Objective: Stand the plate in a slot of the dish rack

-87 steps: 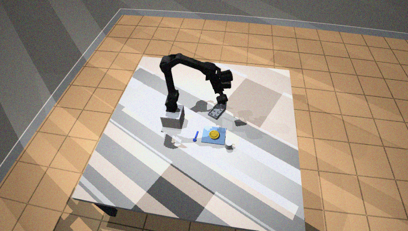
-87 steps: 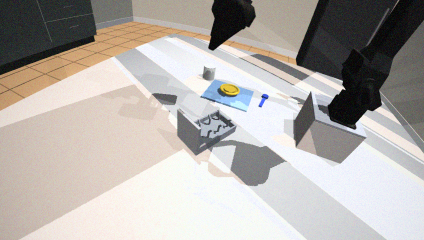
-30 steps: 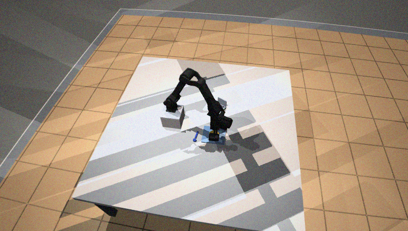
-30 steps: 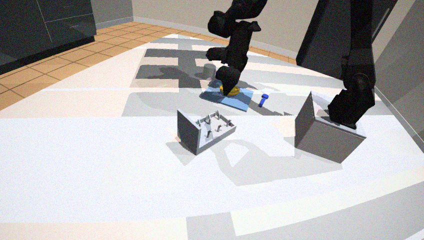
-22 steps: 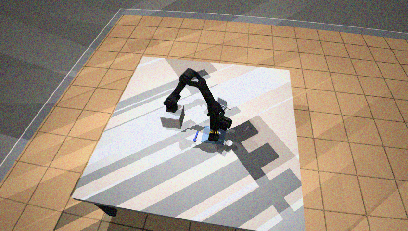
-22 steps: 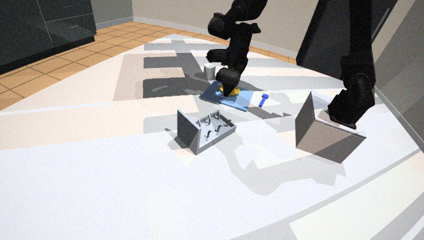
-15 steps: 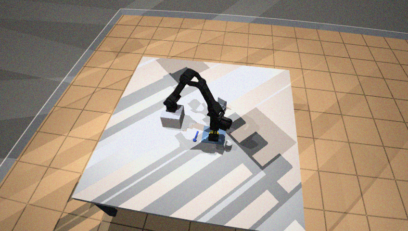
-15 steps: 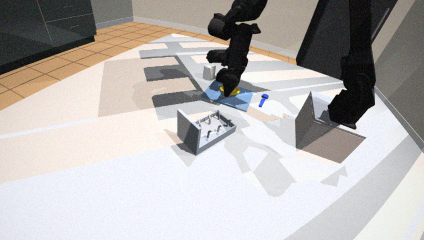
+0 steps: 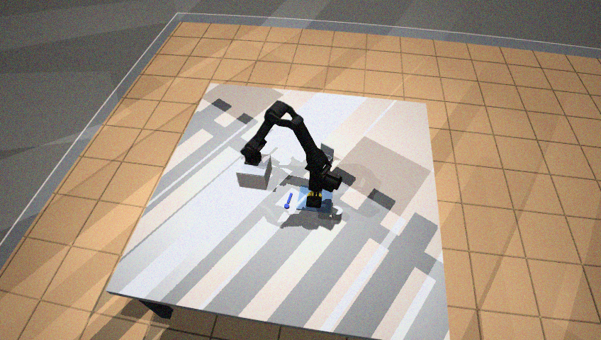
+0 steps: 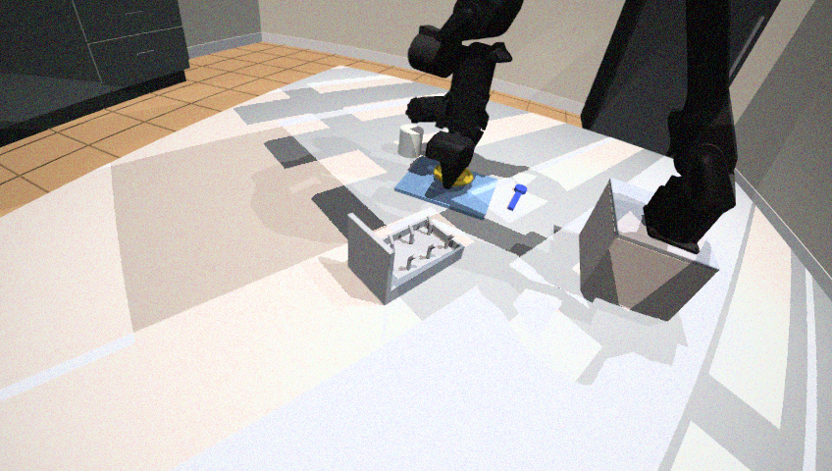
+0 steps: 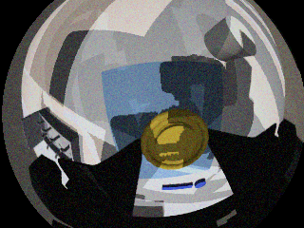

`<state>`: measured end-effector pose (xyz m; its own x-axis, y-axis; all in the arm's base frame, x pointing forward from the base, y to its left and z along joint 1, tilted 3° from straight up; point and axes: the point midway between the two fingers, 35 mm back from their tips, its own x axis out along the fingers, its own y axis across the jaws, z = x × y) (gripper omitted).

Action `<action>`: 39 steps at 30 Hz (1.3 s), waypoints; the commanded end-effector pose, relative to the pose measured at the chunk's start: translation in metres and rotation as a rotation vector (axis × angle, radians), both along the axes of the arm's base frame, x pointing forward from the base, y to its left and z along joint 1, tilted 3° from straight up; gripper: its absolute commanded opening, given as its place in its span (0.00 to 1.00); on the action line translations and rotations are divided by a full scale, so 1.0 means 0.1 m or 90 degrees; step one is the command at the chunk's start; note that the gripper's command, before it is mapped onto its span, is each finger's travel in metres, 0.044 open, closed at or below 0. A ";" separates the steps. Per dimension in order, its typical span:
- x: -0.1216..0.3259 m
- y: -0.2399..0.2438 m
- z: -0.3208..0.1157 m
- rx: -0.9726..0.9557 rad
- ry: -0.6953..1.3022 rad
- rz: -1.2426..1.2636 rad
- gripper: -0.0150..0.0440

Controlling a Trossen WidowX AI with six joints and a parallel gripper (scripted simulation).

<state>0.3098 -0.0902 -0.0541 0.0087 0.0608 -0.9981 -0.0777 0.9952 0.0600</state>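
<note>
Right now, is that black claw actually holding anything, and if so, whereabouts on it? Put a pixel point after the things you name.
Yes: the claw (image 9: 314,195) (image 10: 451,175) (image 11: 175,142) grips the yellow plate (image 10: 465,179) (image 11: 175,142) by two opposite sides of its rim.

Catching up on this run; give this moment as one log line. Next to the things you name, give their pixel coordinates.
jaws (image 9: 314,194) (image 10: 452,175): shut on plate (image 10: 462,177) (image 11: 175,139) | plate: over blue board (image 9: 301,202) (image 10: 441,198) (image 11: 123,90) | rack (image 10: 369,256) (image 11: 62,133): no plate
</note>
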 end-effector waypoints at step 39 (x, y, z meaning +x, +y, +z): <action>-0.15 0.55 1.72 0.000 -0.002 -0.162 0.25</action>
